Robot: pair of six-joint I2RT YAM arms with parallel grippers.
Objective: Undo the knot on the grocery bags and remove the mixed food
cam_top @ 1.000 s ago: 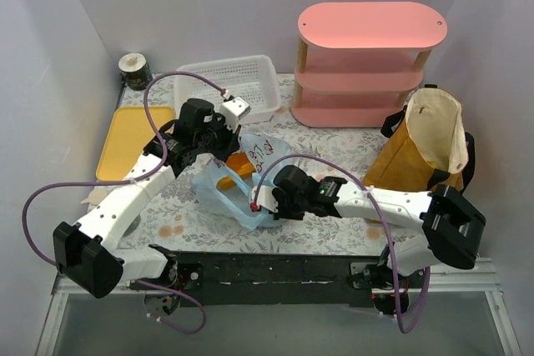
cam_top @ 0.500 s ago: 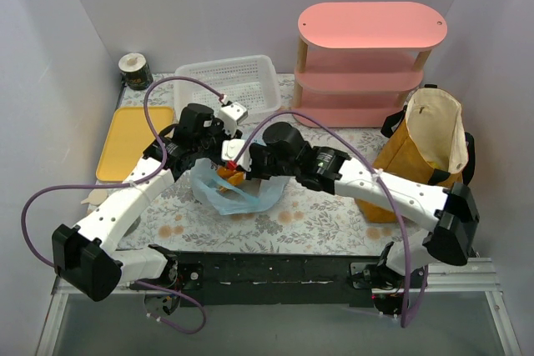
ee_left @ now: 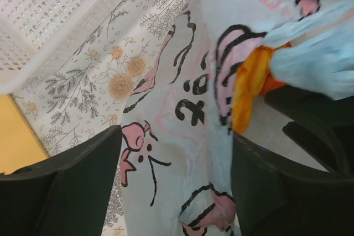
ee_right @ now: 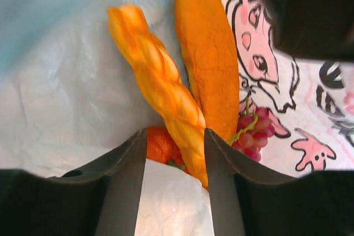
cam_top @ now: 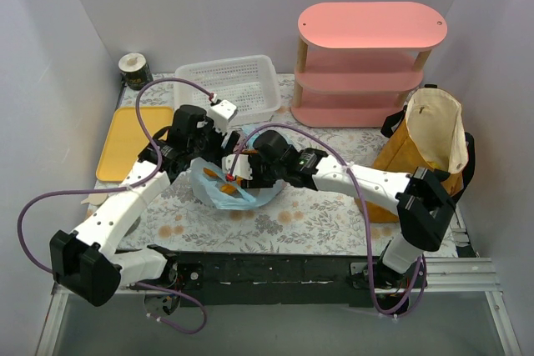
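The pale blue plastic grocery bag lies open at mid-table, its printed film spread between my left gripper's wide-apart fingers, unpinched. My left gripper stands open at the bag's far edge. My right gripper is open over the bag's mouth. A twisted orange pastry runs down between my right gripper's fingers, with a small orange fruit beside it. A longer pastry and reddish grapes lie just right. The mustard tote stands upright at the right.
A white basket sits behind the bag and a yellow tray to its left. A pink three-tier shelf stands at the back right. A dark cup with a white rim is in the back left corner.
My right gripper left the bag's near edge, swung back-left over the bag's mouth and opened. My left gripper also opened, and the bag's film sank flatter.
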